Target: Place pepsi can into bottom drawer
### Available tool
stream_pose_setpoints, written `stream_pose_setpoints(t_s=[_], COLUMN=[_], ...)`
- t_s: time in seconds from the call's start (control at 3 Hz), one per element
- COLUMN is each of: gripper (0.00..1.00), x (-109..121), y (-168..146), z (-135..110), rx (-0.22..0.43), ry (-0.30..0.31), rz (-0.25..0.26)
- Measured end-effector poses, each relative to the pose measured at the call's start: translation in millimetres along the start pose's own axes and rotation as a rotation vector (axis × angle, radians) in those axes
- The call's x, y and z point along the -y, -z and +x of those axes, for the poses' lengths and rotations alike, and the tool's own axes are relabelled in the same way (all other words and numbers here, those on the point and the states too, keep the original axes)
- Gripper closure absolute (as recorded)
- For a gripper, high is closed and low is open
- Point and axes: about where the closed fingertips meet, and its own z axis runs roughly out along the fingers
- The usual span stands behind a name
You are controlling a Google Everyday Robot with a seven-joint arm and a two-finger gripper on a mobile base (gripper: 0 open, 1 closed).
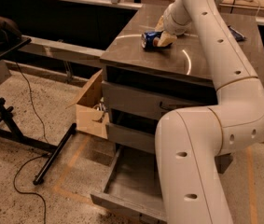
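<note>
The pepsi can point(148, 39) is blue and lies on its side on the dark top of the grey cabinet point(136, 55), near the left edge. My gripper point(163, 31) reaches down from the white arm point(225, 78) right at the can's right end. Its two cream fingers stand apart, one behind the can and one point(167, 40) in front of it, touching or nearly touching it. The bottom drawer point(129, 183) is pulled out, low at the front of the cabinet, and its flat grey floor is bare. The arm's lower part hides the drawer's right side.
Two upper drawers point(131, 99) are closed. An open cardboard box point(90, 110) sits on the floor left of the cabinet. A black stand point(10, 120) and a cable point(26, 181) lie on the floor at the left. Benches run along the back.
</note>
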Motion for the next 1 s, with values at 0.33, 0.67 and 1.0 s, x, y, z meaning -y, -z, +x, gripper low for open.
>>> stream_pose_setpoints(t_s=[0.33,0.67,1.0], gripper=[0.95,1.00,1.00], x=[-2.7,4.7,22.2], y=[-0.8,20.7,83.7], z=[-4.6,-4.8,2.7], rx=[0.017,0.052,0.098], ry=[0.017,0.008,-0.009], rz=[-0.010,0.026,0.121])
